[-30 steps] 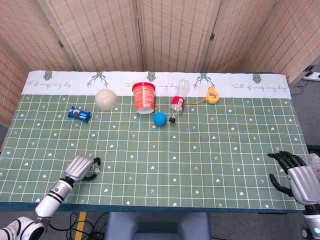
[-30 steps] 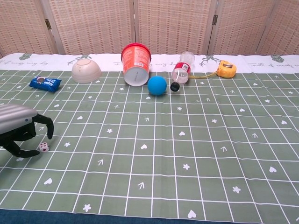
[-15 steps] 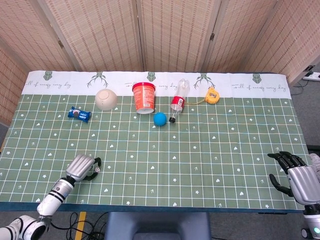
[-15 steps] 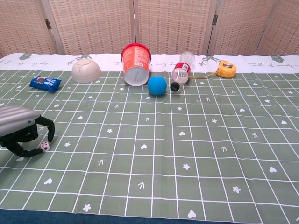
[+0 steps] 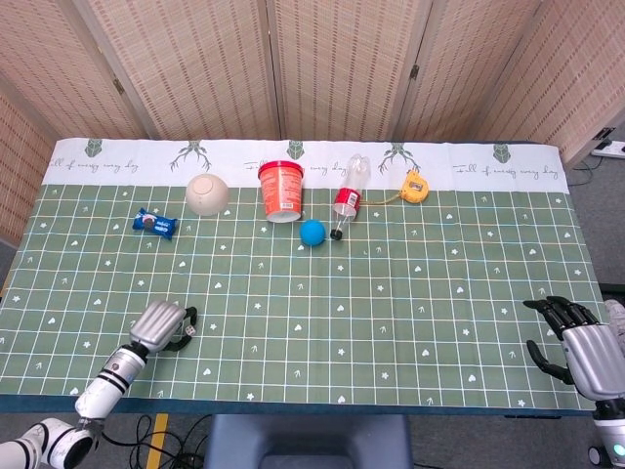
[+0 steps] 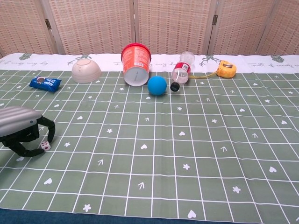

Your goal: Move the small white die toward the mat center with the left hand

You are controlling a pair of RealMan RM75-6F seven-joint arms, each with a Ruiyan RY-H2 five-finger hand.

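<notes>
The green grid mat (image 5: 371, 293) covers the tabletop, with the red tub (image 6: 136, 64), blue ball (image 6: 157, 85) and bottle (image 6: 180, 72) grouped along its far side. My left hand (image 6: 21, 128) rests at the near left corner of the mat, fingers curled down around the small white die (image 6: 45, 146); contact cannot be confirmed. My right hand (image 5: 576, 347) sits at the near right edge, holding nothing, fingers apart.
</notes>
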